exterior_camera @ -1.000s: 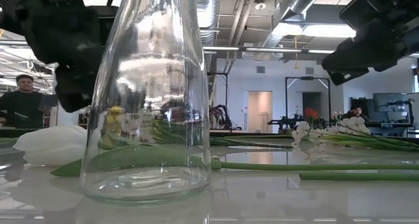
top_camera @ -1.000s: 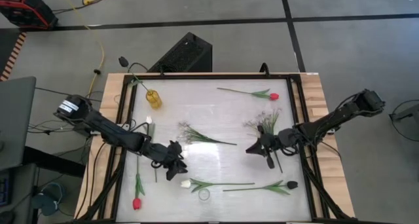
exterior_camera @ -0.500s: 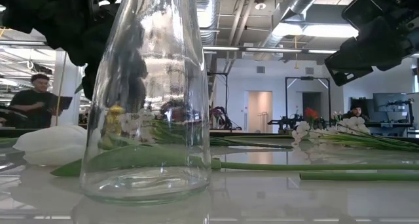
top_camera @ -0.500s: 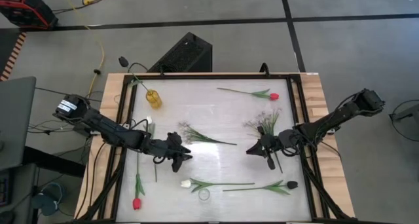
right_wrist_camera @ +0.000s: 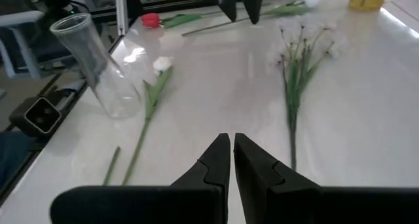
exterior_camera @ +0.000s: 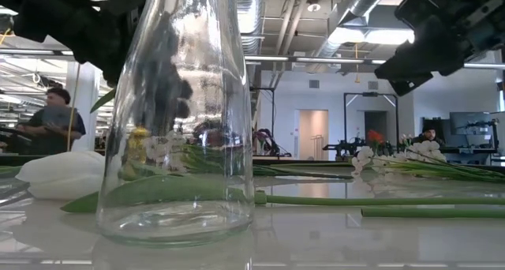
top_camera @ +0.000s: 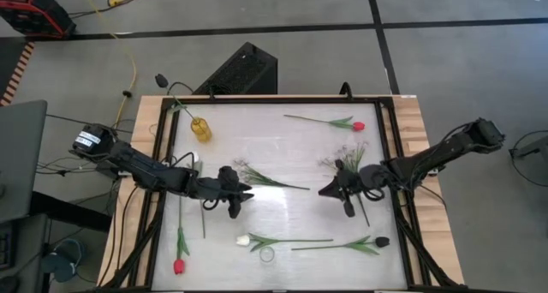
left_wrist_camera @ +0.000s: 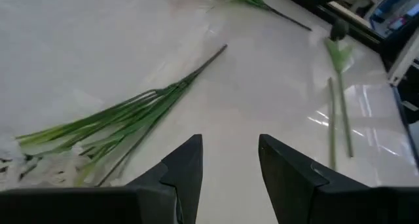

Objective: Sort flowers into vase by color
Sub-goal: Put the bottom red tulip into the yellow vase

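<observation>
While our left gripper [top_camera: 242, 196] hovers with fingers apart just beside a white sprig [top_camera: 257, 177] lying mid-table, our right gripper [top_camera: 330, 193] hangs with fingers pressed together, empty, by another sprig [top_camera: 353, 163]. Tulips lie scattered near the clear vase [top_camera: 267, 254].

The glass vase [exterior_camera: 175, 112] runs past the low view's top edge, its mouth cut off there.

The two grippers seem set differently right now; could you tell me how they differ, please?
The left gripper has its fingers apart; the right gripper has them nearly touching. The left is over a white-blossom sprig at mid-table; the right is beside the other sprig. Both hold nothing.
</observation>
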